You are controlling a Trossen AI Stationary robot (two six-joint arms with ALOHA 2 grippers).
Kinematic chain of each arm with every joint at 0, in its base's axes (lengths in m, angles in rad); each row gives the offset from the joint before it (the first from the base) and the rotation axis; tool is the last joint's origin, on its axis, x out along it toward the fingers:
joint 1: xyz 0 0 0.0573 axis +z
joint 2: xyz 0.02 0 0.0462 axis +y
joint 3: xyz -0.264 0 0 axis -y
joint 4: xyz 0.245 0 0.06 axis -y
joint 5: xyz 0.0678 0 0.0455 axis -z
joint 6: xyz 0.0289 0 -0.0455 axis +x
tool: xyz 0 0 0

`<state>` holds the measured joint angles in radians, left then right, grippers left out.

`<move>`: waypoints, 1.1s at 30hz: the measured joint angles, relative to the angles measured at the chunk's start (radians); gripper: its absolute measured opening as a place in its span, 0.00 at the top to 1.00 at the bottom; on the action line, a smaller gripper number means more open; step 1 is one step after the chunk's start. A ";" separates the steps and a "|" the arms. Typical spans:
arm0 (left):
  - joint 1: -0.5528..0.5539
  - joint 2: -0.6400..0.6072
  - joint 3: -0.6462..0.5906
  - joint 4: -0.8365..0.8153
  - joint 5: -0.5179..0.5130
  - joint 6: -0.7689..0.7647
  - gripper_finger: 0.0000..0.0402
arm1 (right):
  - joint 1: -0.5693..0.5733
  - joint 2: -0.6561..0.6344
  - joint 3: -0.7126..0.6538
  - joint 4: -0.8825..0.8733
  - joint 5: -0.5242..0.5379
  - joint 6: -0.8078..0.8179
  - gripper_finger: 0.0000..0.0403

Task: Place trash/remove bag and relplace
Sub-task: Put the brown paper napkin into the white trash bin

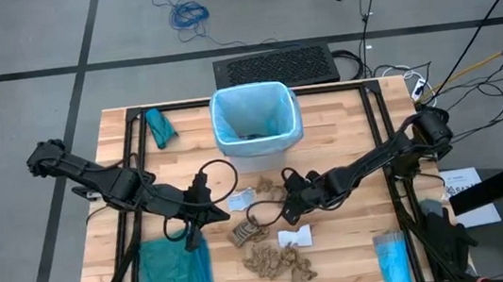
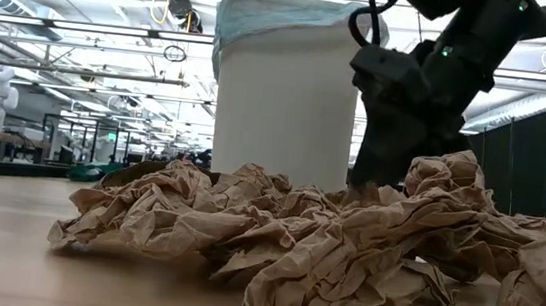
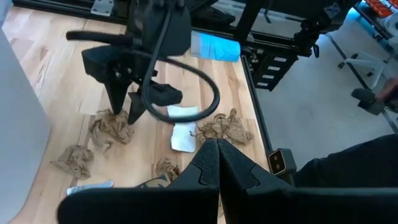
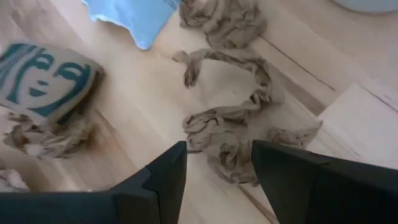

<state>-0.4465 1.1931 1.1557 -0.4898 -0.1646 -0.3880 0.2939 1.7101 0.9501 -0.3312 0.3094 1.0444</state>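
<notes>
In the middle of the high view, the right claw (image 1: 286,197) hangs low over the brown paper scraps (image 1: 280,263) that litter the lower centre of the counter (image 1: 344,121). Its fingers stand apart, and the right wrist view shows them straddling a twisted brown paper strip (image 4: 227,124) that lies between them, not yet pinched. The left claw (image 1: 191,238) waits at centre-left of the high view, pressed fully shut and holding nothing, high above the counter.

The white bin (image 1: 256,117) sits at top centre, lined with the pale blue bag (image 1: 230,115), its mouth open and well apart from the scraps. A folded blue packet (image 1: 391,258) lies at lower right, and a whitish wrapper (image 1: 295,238) lies among the scraps.

The step in hand appears to be gathering trash for the bin. To do it well, the right claw should drop straight down until both fingers bracket the thickest knot of the strip, then close firmly, since crumpled paper compresses and a loose end can slip out. It should lift clear before swinging toward the bin, so trailing paper does not drag other scraps.

At the left edge of the right wrist view, a brown cardboard sleeve (image 4: 46,81) carries part of a green printed logo; no lettering on it can be read.
</notes>
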 joint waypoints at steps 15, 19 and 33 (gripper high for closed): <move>0.000 0.000 0.000 -0.008 0.000 -0.025 1.00 | 0.073 -0.030 0.039 0.101 0.024 0.064 0.99; 0.000 0.000 0.000 -0.025 -0.002 -0.025 1.00 | 0.114 -0.071 0.112 0.102 0.060 0.017 1.00; 0.009 0.000 0.000 -0.026 -0.009 -0.017 1.00 | 0.085 -0.138 0.609 -0.180 0.224 -0.409 1.00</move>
<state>-0.4374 1.1931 1.1561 -0.5157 -0.1734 -0.4046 0.3789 1.5723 1.5594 -0.5107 0.5333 0.6355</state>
